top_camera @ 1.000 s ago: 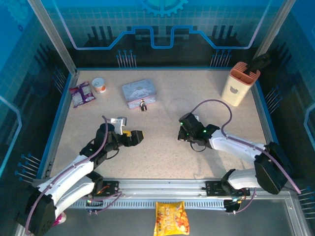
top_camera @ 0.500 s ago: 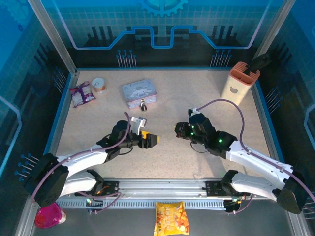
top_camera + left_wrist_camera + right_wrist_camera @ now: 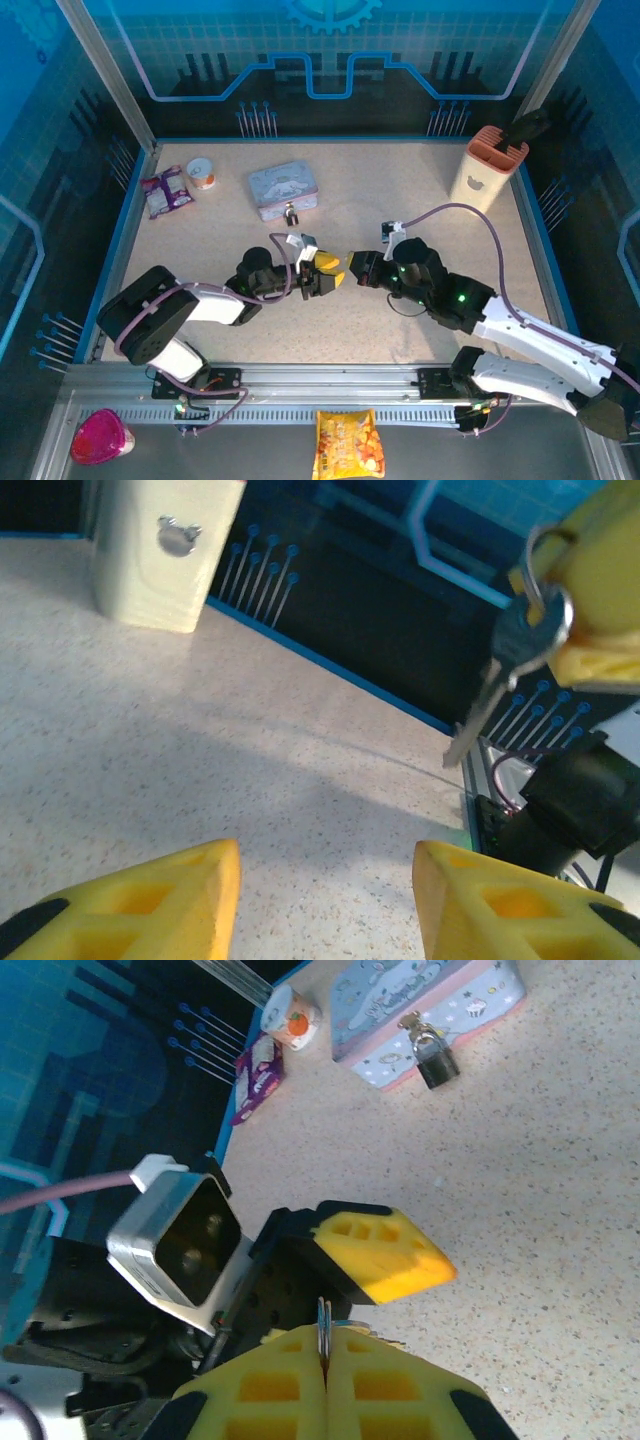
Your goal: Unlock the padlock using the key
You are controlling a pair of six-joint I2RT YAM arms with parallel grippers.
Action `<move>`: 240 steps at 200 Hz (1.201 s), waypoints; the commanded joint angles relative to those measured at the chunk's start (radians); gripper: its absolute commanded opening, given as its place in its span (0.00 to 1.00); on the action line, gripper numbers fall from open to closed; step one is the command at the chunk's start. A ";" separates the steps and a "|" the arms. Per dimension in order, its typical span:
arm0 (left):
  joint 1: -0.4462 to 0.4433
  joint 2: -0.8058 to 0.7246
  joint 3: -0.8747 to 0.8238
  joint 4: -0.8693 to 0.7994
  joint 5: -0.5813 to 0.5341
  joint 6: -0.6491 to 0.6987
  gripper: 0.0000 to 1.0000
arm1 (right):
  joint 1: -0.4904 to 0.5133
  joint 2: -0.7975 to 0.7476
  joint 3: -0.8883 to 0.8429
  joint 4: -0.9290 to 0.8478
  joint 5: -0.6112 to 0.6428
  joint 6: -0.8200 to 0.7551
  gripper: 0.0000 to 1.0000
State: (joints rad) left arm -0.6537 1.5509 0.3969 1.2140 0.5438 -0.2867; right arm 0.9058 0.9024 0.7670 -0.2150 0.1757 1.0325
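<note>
Near the middle of the table, the right gripper [image 3: 354, 266] is closed tight on the key [image 3: 505, 665], which hangs from its fingertips. The left gripper [image 3: 332, 273] faces it, jaws partly apart and holding nothing. Farther back, the padlock [image 3: 436, 1060] sits against the front of the tin [image 3: 420, 1000].

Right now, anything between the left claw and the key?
Nothing visible. The key hangs from the shut right claw, just ahead of the open left claw and slightly to one side, with only air between them.

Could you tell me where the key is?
The key hangs from the right end effector, upper right in the left wrist view, facing the left end effector.
</note>
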 commanded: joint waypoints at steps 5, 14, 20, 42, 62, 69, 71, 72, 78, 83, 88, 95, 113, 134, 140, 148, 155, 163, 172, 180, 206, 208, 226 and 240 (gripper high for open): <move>-0.015 -0.004 0.011 0.186 0.068 0.073 0.48 | 0.029 -0.028 0.023 0.014 0.035 0.014 0.00; -0.014 -0.011 0.006 0.186 0.065 0.088 0.48 | 0.034 -0.035 0.018 0.014 0.044 0.016 0.00; -0.015 -0.016 0.003 0.187 0.065 0.098 0.48 | 0.035 -0.038 0.015 0.015 0.047 0.017 0.00; -0.016 -0.032 -0.004 0.186 0.071 0.109 0.46 | 0.041 -0.034 0.005 0.035 0.039 0.026 0.00; -0.020 -0.040 -0.009 0.187 0.080 0.138 0.45 | 0.050 -0.014 0.016 0.057 0.015 0.028 0.00; -0.020 -0.043 -0.010 0.186 0.078 0.148 0.44 | 0.063 -0.008 0.022 0.056 0.023 0.026 0.00; -0.021 -0.042 -0.010 0.186 0.077 0.149 0.44 | 0.066 -0.007 0.023 0.055 0.027 0.025 0.00; -0.021 -0.042 -0.011 0.186 0.078 0.151 0.44 | 0.068 -0.006 0.024 0.054 0.028 0.025 0.00; -0.021 -0.042 -0.009 0.186 0.080 0.155 0.43 | 0.077 -0.004 0.027 0.053 0.039 0.023 0.00; -0.021 -0.041 -0.008 0.186 0.082 0.157 0.42 | 0.083 -0.002 0.026 0.052 0.047 0.023 0.00; -0.021 -0.038 -0.006 0.186 0.084 0.158 0.42 | 0.086 0.000 0.027 0.051 0.052 0.023 0.00; -0.022 -0.036 -0.004 0.186 0.085 0.157 0.40 | 0.087 0.001 0.025 0.052 0.054 0.024 0.00; -0.023 -0.032 0.002 0.186 0.093 0.158 0.33 | 0.087 0.001 0.026 0.048 0.061 0.026 0.00; -0.022 -0.022 0.004 0.186 0.106 0.155 0.29 | 0.088 -0.002 0.026 0.045 0.067 0.024 0.00; -0.022 -0.017 0.006 0.186 0.108 0.157 0.26 | 0.088 -0.003 0.026 0.044 0.070 0.020 0.00; -0.022 -0.014 0.003 0.186 0.109 0.162 0.25 | 0.088 -0.006 0.028 0.036 0.074 0.019 0.00; -0.022 -0.013 0.003 0.186 0.108 0.162 0.23 | 0.089 -0.008 0.030 0.031 0.077 0.018 0.00; -0.022 -0.014 0.003 0.187 0.107 0.160 0.22 | 0.088 -0.008 0.030 0.029 0.077 0.018 0.00; -0.023 -0.015 0.003 0.186 0.111 0.156 0.18 | 0.088 -0.008 0.028 0.031 0.077 0.020 0.00; -0.022 -0.015 0.007 0.185 0.134 0.161 0.15 | 0.088 -0.008 0.026 0.031 0.077 0.023 0.00; -0.021 -0.014 0.008 0.184 0.141 0.162 0.08 | 0.088 -0.012 0.011 0.032 0.083 0.026 0.00; -0.021 -0.015 0.008 0.184 0.142 0.162 0.07 | 0.088 -0.013 0.010 0.031 0.084 0.026 0.00; -0.021 -0.021 0.016 0.149 0.139 0.153 0.00 | 0.088 -0.020 0.004 0.023 0.093 0.024 0.00; -0.014 -0.038 0.050 0.054 0.142 0.109 0.00 | 0.088 -0.027 0.002 0.008 0.106 0.022 0.00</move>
State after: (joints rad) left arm -0.6689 1.5307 0.3981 1.3548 0.6498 -0.1509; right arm 0.9821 0.9012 0.7666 -0.1997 0.2344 1.0473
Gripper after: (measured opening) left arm 0.054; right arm 0.060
